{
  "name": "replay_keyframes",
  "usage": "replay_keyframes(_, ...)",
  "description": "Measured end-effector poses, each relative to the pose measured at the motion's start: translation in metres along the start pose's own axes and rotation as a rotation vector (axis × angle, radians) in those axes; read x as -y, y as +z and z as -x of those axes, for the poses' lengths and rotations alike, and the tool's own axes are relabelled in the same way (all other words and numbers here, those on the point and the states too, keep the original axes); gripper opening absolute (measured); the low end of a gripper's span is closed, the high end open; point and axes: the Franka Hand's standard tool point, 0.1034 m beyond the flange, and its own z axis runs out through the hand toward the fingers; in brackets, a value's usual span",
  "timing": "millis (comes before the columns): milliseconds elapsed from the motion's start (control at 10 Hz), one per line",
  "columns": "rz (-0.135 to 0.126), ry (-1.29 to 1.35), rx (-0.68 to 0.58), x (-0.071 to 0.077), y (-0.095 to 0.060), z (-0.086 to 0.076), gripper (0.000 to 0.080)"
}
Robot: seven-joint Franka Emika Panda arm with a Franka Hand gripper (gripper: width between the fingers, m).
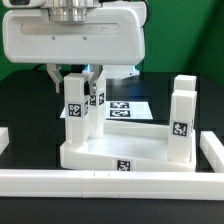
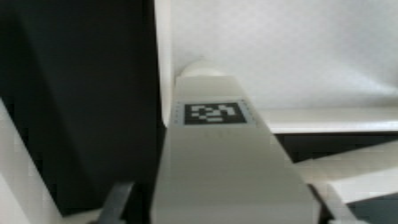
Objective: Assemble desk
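Clamped on a leg block [image 1: 96, 98] just left of centre in the exterior view, the gripper [image 1: 75, 72] has 1 finger on each side of its top. Standing on the tabletop [image 1: 120, 150] in the lower middle: a 2nd leg [image 1: 74, 112] at its left corner, a 3rd [image 1: 181, 115] at right. Best kept vertical and squared to the corner before seating; in the wrist view, tagged leg [image 2: 217, 150] centred between the fingers [image 2: 118, 200].

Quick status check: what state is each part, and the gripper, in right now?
Tabletop: lying flat on the table against the rail.
Near left leg: upright at the tabletop's corner, clamped.
Leg behind it: upright.
Right legs: upright on the tabletop's right side.
Gripper: shut on the near left leg.
Marker board: flat, behind the tabletop.
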Motion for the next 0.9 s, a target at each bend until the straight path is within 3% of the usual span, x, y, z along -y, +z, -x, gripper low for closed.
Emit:
replay_keyframes(700,0.002,0.403,0.002,-0.0026,0.0007,0.0009,0.0288)
replay_keyframes(900,-0.008,0.534,0.004,-0.0052,0.001,0.0013,0.029)
